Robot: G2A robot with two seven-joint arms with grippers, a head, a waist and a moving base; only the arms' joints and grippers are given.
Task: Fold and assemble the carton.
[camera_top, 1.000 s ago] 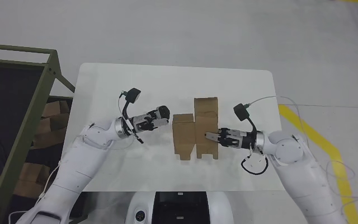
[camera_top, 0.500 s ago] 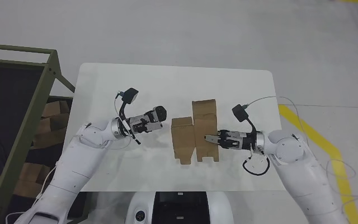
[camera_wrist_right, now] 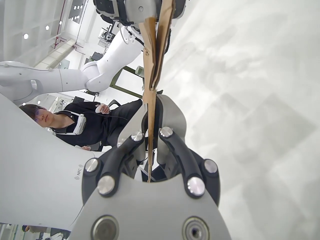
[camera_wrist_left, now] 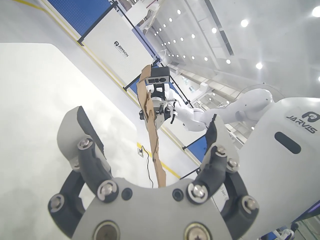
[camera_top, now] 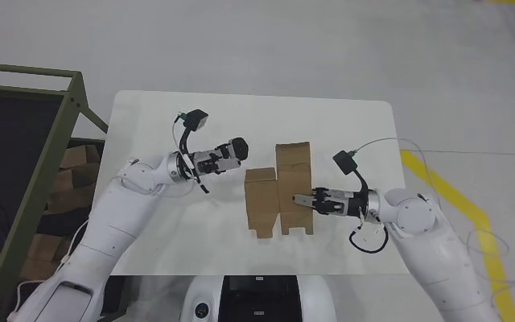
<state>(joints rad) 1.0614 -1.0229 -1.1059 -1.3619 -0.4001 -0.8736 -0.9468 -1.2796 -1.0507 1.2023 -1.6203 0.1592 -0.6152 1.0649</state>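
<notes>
Currently right gripper fingers clamp flat brown corrugated carton edge; left gripper fingers spread, empty

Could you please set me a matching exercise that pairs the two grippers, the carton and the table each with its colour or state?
Column one:
1. left gripper
2. right gripper
3. carton
4. table

Column two:
A. brown and flattened
B. open, holding nothing
C. white, beneath both arms
D. shut on a cardboard edge

Pairs: 1-B, 2-D, 3-A, 4-C.
</notes>
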